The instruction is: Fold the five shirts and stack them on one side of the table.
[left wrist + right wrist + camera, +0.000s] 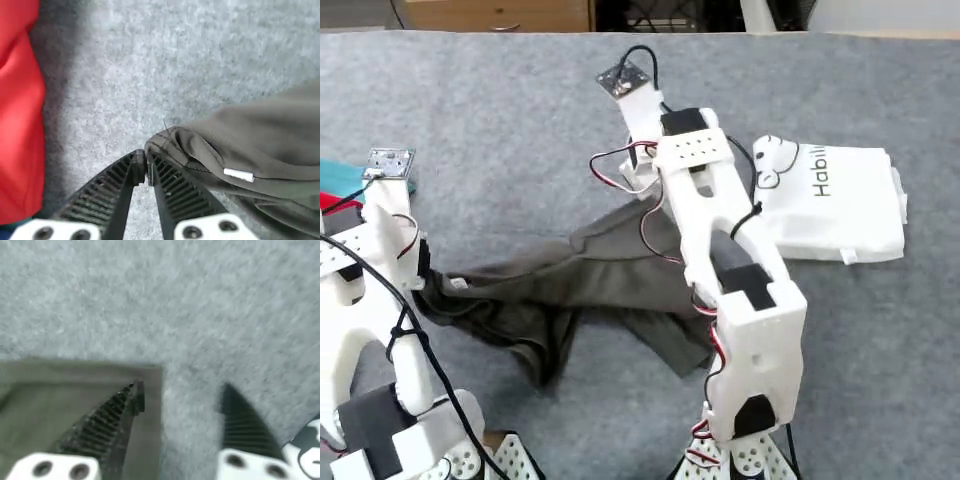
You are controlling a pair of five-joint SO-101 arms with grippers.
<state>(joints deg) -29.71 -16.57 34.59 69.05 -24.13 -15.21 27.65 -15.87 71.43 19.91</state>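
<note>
Worktop (500, 100): grey felt, fuzzy nap, with a wide stretch of it between the shirts and the far edge.

Dark shirt (590, 280): olive-grey, thin and limp. It lies rumpled mid-worktop in a long crooked shape, with creased folds toward the near edge.

Left claw (146, 167): ribbed black fingers pinched together on a stitched hem fold of the dark shirt (260, 135) at its left end. A small white tag shows on the cloth. The red shirt (20, 125) lies just beside it, with felt between them.

Right claw (181, 390): fingers spread apart, gripping nothing. One finger is over a square corner of the dark shirt (60, 390), the other over plain felt.

White shirt (840, 210): folded to a neat rectangle with print on top, lying flat on the right side, near the dark shirt.

Teal shirt (340, 172): a bit of cloth at the left edge.
</note>
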